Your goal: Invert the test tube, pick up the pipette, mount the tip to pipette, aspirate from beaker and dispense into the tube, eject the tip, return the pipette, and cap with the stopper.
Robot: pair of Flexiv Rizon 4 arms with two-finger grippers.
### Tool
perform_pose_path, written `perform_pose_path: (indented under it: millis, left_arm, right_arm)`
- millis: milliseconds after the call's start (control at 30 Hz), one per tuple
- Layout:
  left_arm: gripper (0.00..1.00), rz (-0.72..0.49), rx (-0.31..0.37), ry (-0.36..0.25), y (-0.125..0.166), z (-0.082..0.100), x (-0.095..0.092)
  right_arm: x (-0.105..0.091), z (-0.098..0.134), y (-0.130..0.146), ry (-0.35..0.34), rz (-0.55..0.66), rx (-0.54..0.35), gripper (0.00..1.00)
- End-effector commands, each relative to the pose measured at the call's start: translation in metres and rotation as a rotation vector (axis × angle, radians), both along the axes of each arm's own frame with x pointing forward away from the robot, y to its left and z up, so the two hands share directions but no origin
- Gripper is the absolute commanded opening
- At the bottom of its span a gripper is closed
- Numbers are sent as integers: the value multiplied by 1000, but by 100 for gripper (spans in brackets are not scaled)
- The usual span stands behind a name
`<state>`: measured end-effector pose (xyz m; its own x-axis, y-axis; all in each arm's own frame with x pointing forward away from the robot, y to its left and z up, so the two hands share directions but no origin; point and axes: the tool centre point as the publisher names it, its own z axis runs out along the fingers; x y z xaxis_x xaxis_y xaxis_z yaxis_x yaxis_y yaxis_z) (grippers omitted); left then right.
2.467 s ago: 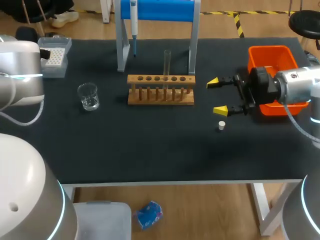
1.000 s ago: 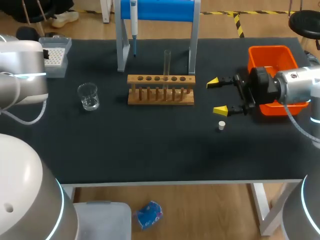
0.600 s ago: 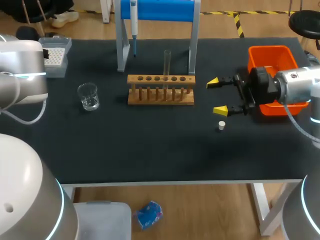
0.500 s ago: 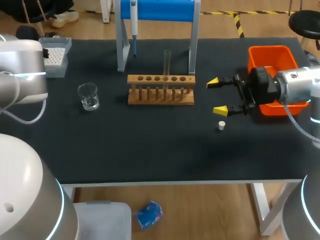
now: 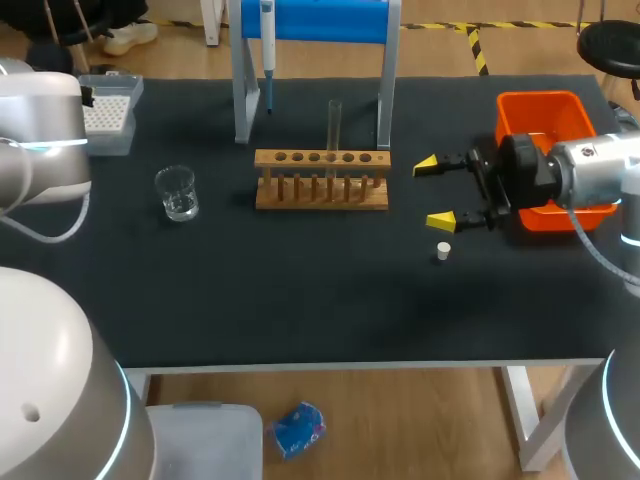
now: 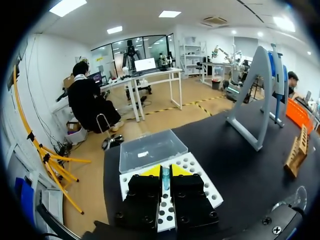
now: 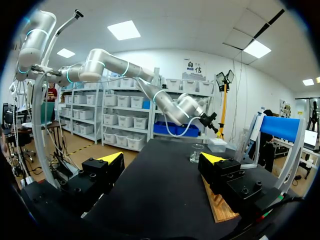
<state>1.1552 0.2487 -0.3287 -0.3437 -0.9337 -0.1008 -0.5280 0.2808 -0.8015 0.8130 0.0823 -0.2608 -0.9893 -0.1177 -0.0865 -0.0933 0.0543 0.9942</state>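
My left gripper (image 6: 165, 170) hangs over the white tip box (image 6: 202, 181) at the table's far left, shut on a pale blue pipette tip (image 6: 165, 179) standing upright between its fingers. In the head view the left arm (image 5: 40, 130) shows, beside the tip box (image 5: 106, 116). The pipette (image 5: 267, 45) hangs on the blue stand (image 5: 312, 20). A clear test tube (image 5: 334, 124) stands upright in the wooden rack (image 5: 321, 180). The beaker (image 5: 177, 193) holds water, left of the rack. My right gripper (image 5: 435, 192) is open and empty right of the rack, with the white stopper (image 5: 443, 251) just in front of it.
An orange bin (image 5: 546, 120) sits at the right behind my right wrist. The tip box's clear lid (image 6: 150, 150) lies open beyond it. In the right wrist view the rack (image 7: 216, 205) is beside one finger and the beaker (image 7: 195, 155) stands farther ahead.
My left arm has shifted slightly toward the table's far edge, uncovering more of the tip box. The right arm and everything else on the table are as before.
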Motion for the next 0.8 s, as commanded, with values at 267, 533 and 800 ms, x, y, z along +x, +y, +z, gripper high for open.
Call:
perform_pose_path:
  millis: [267, 533, 800]
  left_arm:
    - [0, -4, 22, -47, -9, 41, -17]
    - [0, -102, -19, -75, -33, 81, -45]
    - [0, -413, -32, -51, -91, 124, -106]
  right_arm:
    - [0, 0, 0, -1, 0, -1, 100]
    - [0, 0, 0, -1, 0, -1, 100]
    - [0, 0, 0, -1, 0, -1, 100]
